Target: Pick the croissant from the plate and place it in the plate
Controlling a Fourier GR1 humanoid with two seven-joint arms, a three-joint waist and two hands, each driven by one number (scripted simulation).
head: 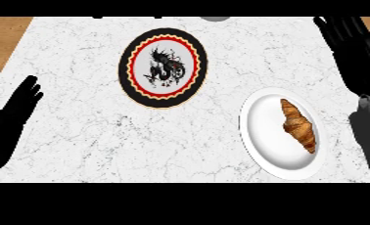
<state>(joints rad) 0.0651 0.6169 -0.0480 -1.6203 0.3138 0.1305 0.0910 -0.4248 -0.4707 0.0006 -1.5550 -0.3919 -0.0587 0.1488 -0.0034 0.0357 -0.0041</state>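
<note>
White marble bench (86,136), carrying two plates set well apart. Dragon-patterned plate with black rim (126,67) toward far centre, no food on it; likely the destination. White plate (264,131) at near right, on the right arm's side.

Right hand (350,48) at right edge, fingers straight and spread, holding nothing, beside the white plate without touching; seemingly staged for the approach. Left hand (18,111) at left edge, fingers straight and together, resting out of the way.

Croissant (298,125) lying lengthwise on right half of white plate, not yet picked.
</note>
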